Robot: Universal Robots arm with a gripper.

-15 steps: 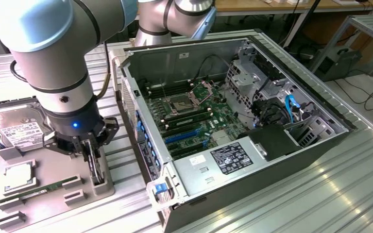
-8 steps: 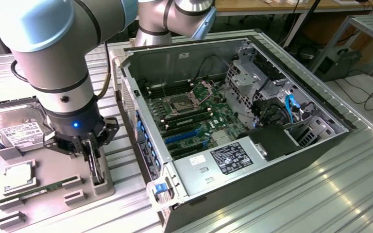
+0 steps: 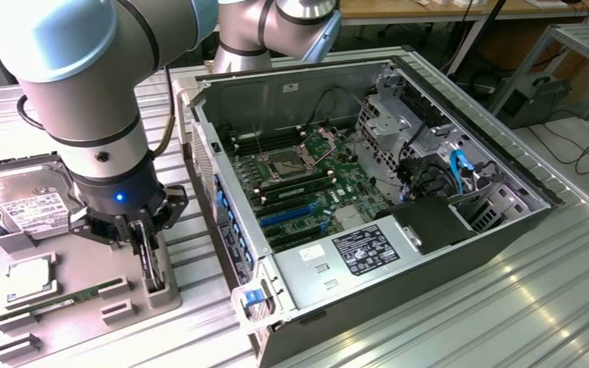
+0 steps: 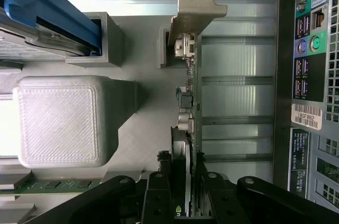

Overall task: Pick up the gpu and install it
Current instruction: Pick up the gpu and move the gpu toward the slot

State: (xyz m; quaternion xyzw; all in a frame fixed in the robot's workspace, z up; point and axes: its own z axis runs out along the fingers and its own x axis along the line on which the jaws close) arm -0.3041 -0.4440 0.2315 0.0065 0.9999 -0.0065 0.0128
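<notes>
The gpu (image 3: 154,268) is a long, thin dark card standing on edge in the grey holder tray (image 3: 177,295), at the exterior view's left beside the open computer case (image 3: 274,107). My gripper (image 3: 143,230) reaches down onto it from above. In the wrist view the card (image 4: 192,75) runs away from the gripper (image 4: 181,195) to its pale metal bracket (image 4: 193,12). Both black fingers (image 4: 158,195) press against the card's two faces, so the gripper is shut on it. The card is not yet lifted off the tray.
On the tray lie a silver hard drive (image 3: 28,203), a square chip (image 3: 28,276) and a green RAM stick (image 3: 59,301). Inside the case the motherboard has blue slots (image 3: 289,215). The case's rear port panel (image 4: 307,49) stands close beside the card.
</notes>
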